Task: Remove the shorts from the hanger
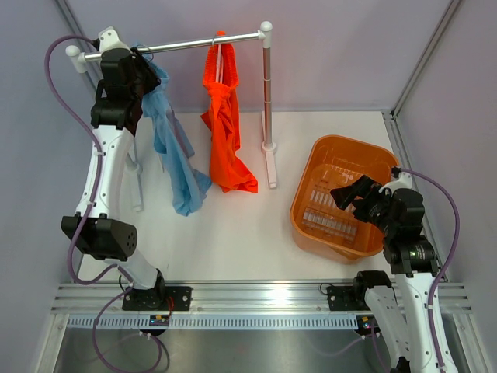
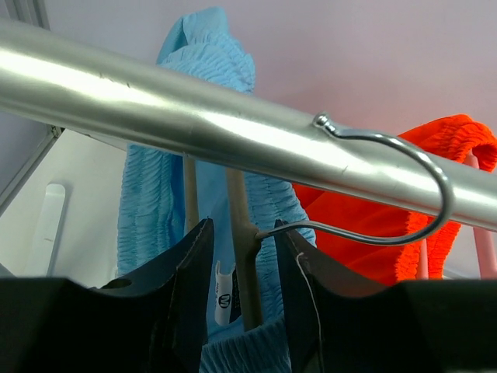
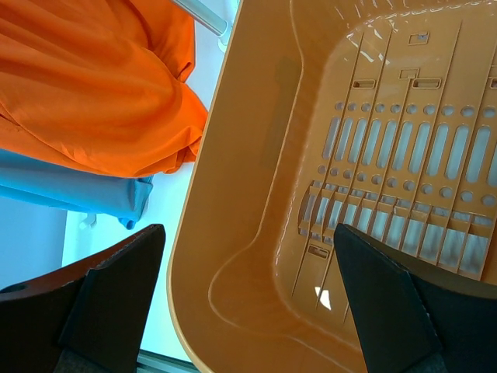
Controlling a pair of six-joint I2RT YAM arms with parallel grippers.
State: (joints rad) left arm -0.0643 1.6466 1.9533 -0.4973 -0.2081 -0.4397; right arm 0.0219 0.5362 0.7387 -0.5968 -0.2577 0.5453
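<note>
Light blue shorts (image 1: pixel 175 155) hang from the rail (image 1: pixel 194 44) at the left, with orange shorts (image 1: pixel 225 132) beside them on their own hanger. My left gripper (image 1: pixel 144 66) is up at the rail by the blue pair. In the left wrist view it (image 2: pixel 242 233) is closing, its jaws straddling the beige neck of the hanger (image 2: pixel 245 256). A narrow gap shows on the left side, and the steel hook (image 2: pixel 435 167) touches the right finger. Blue waistband (image 2: pixel 147 202) lies behind the neck. My right gripper (image 1: pixel 353 193) hovers wide open over the basket, holding nothing.
An orange plastic basket (image 1: pixel 299 203) stands on the right of the table; its slotted floor and wall (image 3: pixel 256 155) take up the middle and right of the right wrist view. The rack's post (image 1: pixel 268 93) and foot stand between the garments and the basket. Grey walls close in behind and beside.
</note>
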